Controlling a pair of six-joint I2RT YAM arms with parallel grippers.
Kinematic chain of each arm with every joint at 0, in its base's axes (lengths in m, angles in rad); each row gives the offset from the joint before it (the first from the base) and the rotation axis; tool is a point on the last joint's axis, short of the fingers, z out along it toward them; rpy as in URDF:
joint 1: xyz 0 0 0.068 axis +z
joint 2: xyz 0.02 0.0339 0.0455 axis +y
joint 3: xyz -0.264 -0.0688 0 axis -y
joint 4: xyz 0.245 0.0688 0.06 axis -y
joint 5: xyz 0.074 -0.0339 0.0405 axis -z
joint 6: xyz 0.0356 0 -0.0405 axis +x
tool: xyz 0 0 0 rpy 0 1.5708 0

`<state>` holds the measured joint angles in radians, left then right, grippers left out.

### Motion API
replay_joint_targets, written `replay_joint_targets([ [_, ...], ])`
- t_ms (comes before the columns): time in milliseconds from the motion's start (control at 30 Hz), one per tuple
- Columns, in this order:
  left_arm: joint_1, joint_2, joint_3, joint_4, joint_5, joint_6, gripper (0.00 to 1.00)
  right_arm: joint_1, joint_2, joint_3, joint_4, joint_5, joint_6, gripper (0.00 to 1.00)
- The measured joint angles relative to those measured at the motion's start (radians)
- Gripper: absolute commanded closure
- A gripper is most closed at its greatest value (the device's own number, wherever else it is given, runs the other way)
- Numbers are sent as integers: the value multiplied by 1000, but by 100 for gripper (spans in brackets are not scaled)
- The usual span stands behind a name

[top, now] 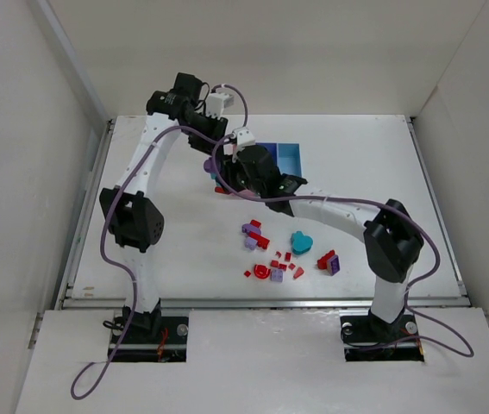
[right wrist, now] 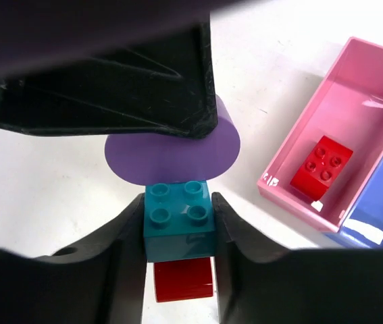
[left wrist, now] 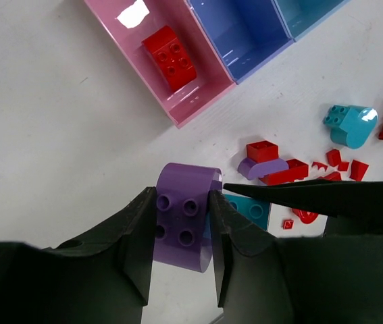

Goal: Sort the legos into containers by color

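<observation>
In the left wrist view, the pink bin (left wrist: 201, 101) at top centre is holding one red brick (left wrist: 171, 57), studs up, lined up with the bin walls. The purple-blue bin (left wrist: 245, 40) and light blue bin (left wrist: 306, 13) are sitting to its right. The left gripper (left wrist: 183, 196) is pinching a purple piece (left wrist: 181, 229), studs facing the camera, long axis running up the frame, rounded end uppermost. The right gripper (right wrist: 177, 202) is clamping a teal brick (right wrist: 177, 226), studs toward the camera, with a red block (right wrist: 183, 280) just below it. Loose legos (top: 278, 254) are lying mid-table (top: 158, 259).
</observation>
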<state>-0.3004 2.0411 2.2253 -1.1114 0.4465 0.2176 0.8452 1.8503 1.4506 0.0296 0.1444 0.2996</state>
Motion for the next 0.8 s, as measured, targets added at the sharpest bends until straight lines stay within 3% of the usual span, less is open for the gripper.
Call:
replay_joint_targets([
  [33, 5, 0, -1, 3, 8, 6, 100, -3, 3, 0, 4, -7, 3, 89],
  [100, 9, 0, -8, 8, 21, 10, 100, -8, 4, 0, 7, -16, 5, 100],
  [400, 11, 28, 9, -19, 34, 15, 100, -19, -24, -91, 73, -54, 3, 100],
  [800, 47, 77, 130, 18, 32, -2, 100, -34, -244, -367, 45, -73, -7, 100],
])
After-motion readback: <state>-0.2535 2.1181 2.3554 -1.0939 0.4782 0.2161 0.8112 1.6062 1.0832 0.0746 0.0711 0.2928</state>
